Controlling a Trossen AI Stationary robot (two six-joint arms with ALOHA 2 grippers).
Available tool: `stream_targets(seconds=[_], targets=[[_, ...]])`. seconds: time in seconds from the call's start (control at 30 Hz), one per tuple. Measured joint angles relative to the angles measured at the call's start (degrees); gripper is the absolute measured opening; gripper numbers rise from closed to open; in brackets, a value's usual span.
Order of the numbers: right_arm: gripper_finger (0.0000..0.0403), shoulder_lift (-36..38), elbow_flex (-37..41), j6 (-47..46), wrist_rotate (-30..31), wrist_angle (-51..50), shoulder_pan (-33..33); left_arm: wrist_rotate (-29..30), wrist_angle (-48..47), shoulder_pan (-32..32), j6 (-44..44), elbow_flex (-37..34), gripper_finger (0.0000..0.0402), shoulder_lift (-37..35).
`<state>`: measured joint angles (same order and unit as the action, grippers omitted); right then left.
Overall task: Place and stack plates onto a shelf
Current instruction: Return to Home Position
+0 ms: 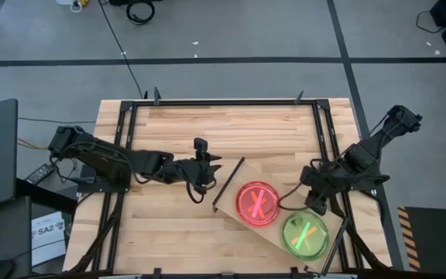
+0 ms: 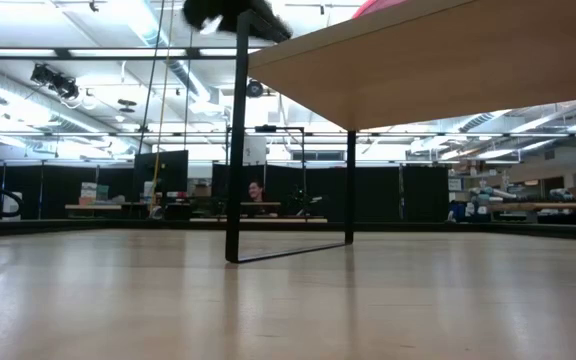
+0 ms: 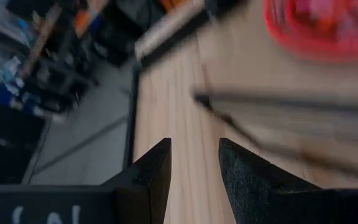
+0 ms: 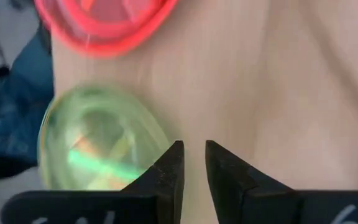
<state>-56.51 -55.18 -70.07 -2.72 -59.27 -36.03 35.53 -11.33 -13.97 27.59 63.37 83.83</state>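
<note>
Closest in, the left gripper (image 3: 194, 144) shows two dark, wedge-shaped fingers parted by a modest gap with nothing between them, hanging over pale plank wood. The right gripper (image 4: 193, 146) has its matte black fingers only narrowly apart, also empty, with the round, glassy green plate (image 4: 98, 140) at the lower left of its wrist picture and the neon pink plate (image 4: 104, 18) at the upper left. From above, the left arm (image 1: 114, 159) lies stretched low from the left edge toward the centre, bent at the elbow, its tip just short of the shelf. The right arm (image 1: 362, 159) folds down from the upper right, its tip just beside the green plate. Both plates sit on the shelf (image 2: 448, 70), a smooth light wooden board set at a slant in the lower right of the overhead picture, pink toward the centre, green toward the corner, each crossed by a bright streak. At table (image 2: 268, 300) height the board fills the upper right, carried on a thin black metal leg (image 2: 237, 150). Far behind, a person (image 2: 256, 190) sits in the room.
</note>
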Motion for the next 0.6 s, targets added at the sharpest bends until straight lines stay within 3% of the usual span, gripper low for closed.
stream_targets(seconds=[0.27, 0.33, 0.43, 0.6], targets=[[0.0071, 0.0, 0.0, 20.86, 13.16, 5.29, 10.65, -12.63, 13.0, 3.3, 1.33, 0.09, 0.0141, 0.04], [0.007, 0.0, 0.0, 27.65, 15.8, 9.05, 13.52, -13.13, 14.04, 4.01, 0.42, 0.07, 0.0141, 0.06], [0.0071, 0.0, 0.0, 38.35, 16.2, 16.49, 17.48, -12.55, 14.36, 4.58, 0.05, 0.07, 0.0141, -0.98], [0.0071, 0.44, 0.0, 54.03, 11.91, 27.09, 21.95, -10.38, 10.09, 4.09, -0.51, 0.04, 0.0141, -5.78]])
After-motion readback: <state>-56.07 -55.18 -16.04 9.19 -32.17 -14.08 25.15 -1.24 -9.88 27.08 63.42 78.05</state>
